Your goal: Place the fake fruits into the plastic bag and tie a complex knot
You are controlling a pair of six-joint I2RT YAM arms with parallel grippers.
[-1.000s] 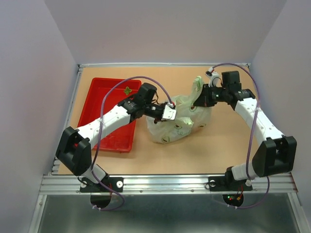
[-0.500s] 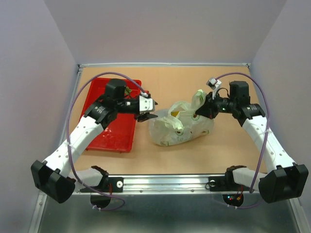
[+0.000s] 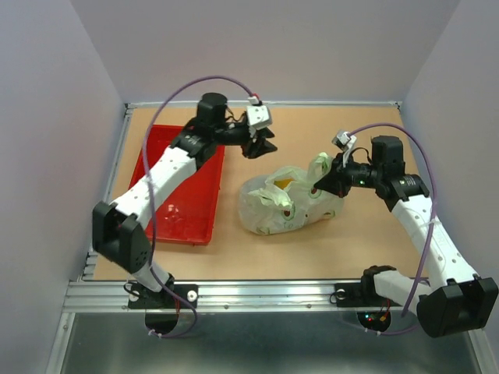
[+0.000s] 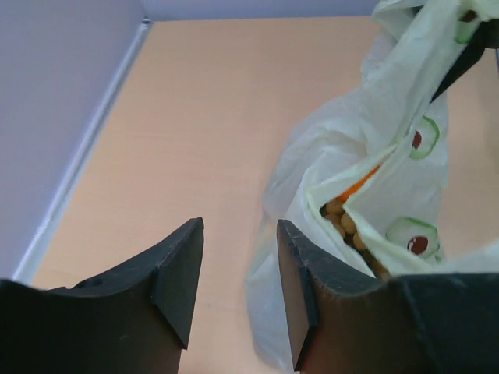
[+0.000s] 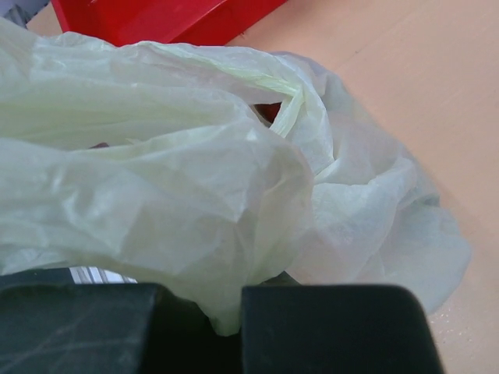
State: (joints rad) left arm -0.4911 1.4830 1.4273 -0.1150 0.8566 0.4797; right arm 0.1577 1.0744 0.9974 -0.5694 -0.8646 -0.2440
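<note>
The pale-green plastic bag (image 3: 274, 207) lies slumped mid-table, its mouth facing the back. Inside it show some fake fruits: a brownish bunch (image 4: 348, 228) and an orange piece (image 4: 363, 185); a yellow patch (image 3: 285, 185) shows through the mouth in the top view. My right gripper (image 3: 319, 187) is shut on a fold of the bag (image 5: 156, 156) at its right side, the plastic pinched between the fingers (image 5: 312, 327). My left gripper (image 3: 263, 146) hovers behind the bag, open, with nothing between its fingers (image 4: 181, 265). The bag (image 4: 374, 148) lies to its right. No knot shows.
A red rectangular tray (image 3: 187, 195) sits left of the bag, under the left arm; its edge (image 5: 156, 19) shows past the bag in the right wrist view. Walls close in the table at the back and on both sides.
My left gripper has opened, let go of the bag and swung from the bag's left side up toward the back of the table. The right gripper keeps its hold, shifted slightly nearer.
</note>
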